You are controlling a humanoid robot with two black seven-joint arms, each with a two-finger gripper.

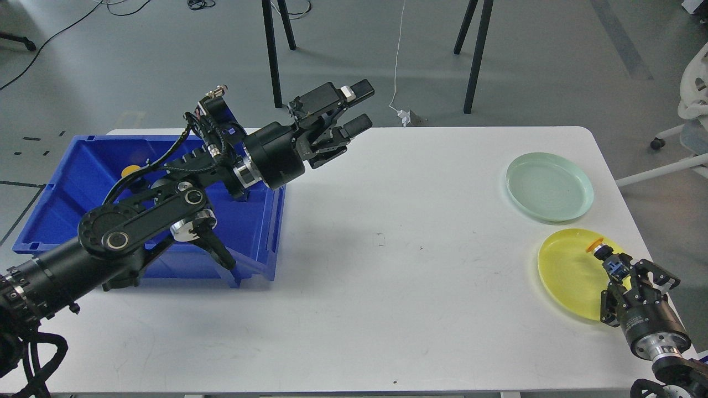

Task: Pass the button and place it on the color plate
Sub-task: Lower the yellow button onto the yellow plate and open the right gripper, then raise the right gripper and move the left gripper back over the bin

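My right gripper pinches the orange button over the far edge of the yellow plate. Released this close to the rim, I judge it could roll off onto the table. My left gripper, far from the plate, hangs open and empty.

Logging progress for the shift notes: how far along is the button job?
Handover looks done: the left gripper hangs open and empty. In hand: the right gripper holds the orange button over the yellow plate. Left: releasing it; another button waits in the blue bin.
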